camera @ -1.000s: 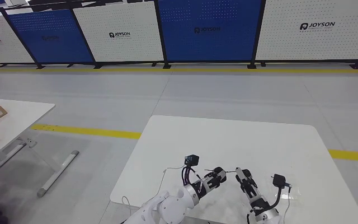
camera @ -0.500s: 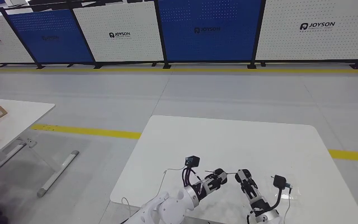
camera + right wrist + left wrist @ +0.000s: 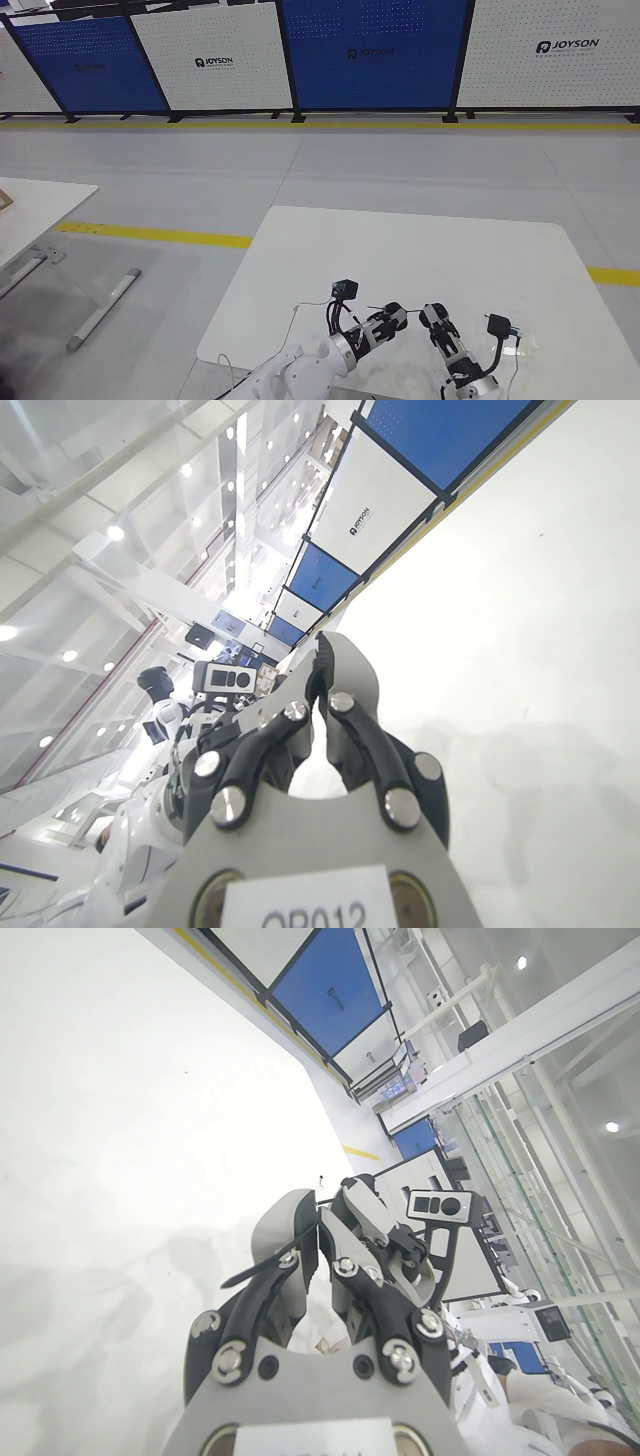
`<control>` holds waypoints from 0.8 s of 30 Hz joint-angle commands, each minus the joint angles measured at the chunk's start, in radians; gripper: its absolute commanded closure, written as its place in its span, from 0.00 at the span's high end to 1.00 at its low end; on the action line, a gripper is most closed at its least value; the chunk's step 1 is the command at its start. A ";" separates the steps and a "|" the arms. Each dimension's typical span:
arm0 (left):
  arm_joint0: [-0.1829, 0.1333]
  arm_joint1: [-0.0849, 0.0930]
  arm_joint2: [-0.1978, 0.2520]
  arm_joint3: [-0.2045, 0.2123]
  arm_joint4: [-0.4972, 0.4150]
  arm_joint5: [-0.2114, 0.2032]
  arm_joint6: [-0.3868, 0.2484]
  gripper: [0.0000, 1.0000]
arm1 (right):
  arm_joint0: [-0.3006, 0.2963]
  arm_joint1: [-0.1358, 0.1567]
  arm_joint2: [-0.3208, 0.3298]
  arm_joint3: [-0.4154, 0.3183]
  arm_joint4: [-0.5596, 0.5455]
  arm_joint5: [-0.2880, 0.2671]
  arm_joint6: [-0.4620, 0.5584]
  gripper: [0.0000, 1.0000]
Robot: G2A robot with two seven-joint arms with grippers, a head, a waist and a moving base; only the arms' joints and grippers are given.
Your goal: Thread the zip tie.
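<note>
Over the table (image 3: 420,250), left fingers (image 3: 285,1223) facing right fingers (image 3: 350,670).

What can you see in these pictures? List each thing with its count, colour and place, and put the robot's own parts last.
zip tie: one, black, clamped in the left gripper, thin end pointing toward the right gripper.
table: one, white, under both grippers.
side table: one, white, at the left edge of the top view.
fence panels: five, two blue and three white, in a row across the far floor.
floor lines: two, yellow, one along the panels' feet, one crossing behind the table.
left gripper: one, grey and black, shut on the zip tie.
right gripper: one, grey and black, shut, close beside the left gripper.
</note>
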 commanded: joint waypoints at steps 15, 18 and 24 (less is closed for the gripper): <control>0.008 0.002 -0.020 -0.006 -0.003 -0.002 0.009 0.15 | 0.005 -0.003 0.001 0.010 -0.024 0.030 -0.026 0.00; 0.009 0.003 -0.027 -0.008 -0.008 -0.004 0.011 0.10 | 0.003 -0.003 0.001 0.009 -0.035 0.028 -0.023 0.00; 0.010 0.003 -0.035 -0.007 -0.018 -0.003 0.006 0.18 | 0.001 -0.002 0.000 0.009 -0.043 0.018 -0.012 0.00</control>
